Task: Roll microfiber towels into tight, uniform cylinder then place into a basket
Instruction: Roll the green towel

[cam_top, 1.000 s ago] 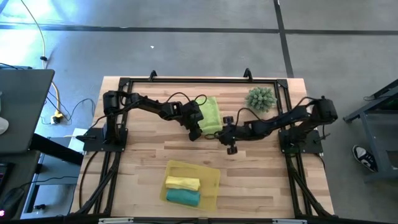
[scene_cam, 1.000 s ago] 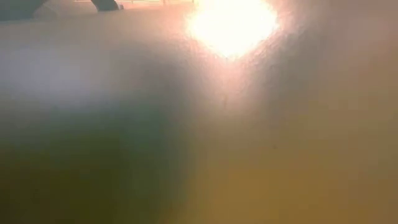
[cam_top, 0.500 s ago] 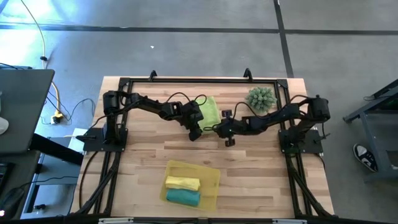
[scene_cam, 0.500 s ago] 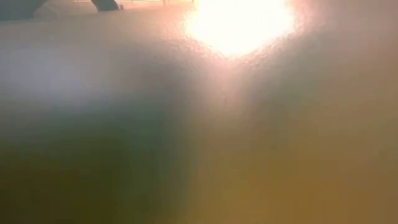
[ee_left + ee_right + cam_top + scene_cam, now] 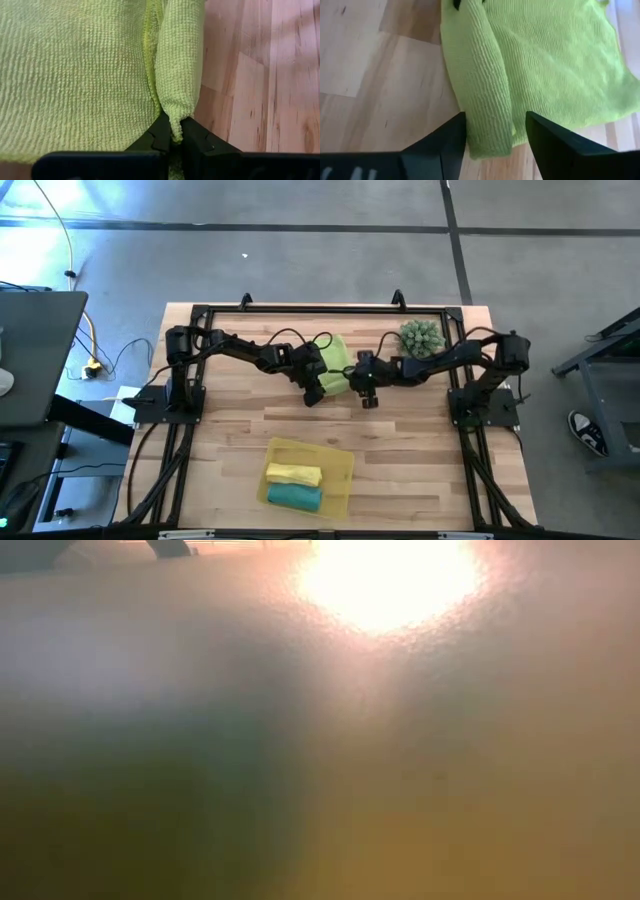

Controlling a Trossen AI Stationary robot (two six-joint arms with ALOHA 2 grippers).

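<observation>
A lime green towel [image 5: 338,362] lies on the wooden table toward its far side, with its near edge rolled into a narrow tube [image 5: 480,75]. My left gripper [image 5: 172,137] is shut on one end of that tube. My right gripper [image 5: 495,137] stands open over the tube's other end [image 5: 487,135], one finger on each side. The yellow basket [image 5: 340,465] sits near the table's front edge and holds a yellow rolled towel [image 5: 293,474] and a teal one [image 5: 295,496]. The low view shows only blur. My left gripper pinches the end of the towel's rolled edge [image 5: 175,125] between its two fingers, coming at it slanting down and along the roll. The roll runs away from the fingers and lies on the flat part of the towel and the table. My right gripper's fingers [image 5: 452,137] straddle the roll's other end; whether they touch it I cannot tell.
A spiky green ball-shaped plant [image 5: 421,338] stands at the far right, close to my right arm. Black frame rails run along the table's far edge and sides. Bare wood lies between the towel and the basket.
My right gripper has swung toward the table's far edge, from the bare wood beside the towel up to the right end of the rolled edge. My left gripper and the towel have kept still.
</observation>
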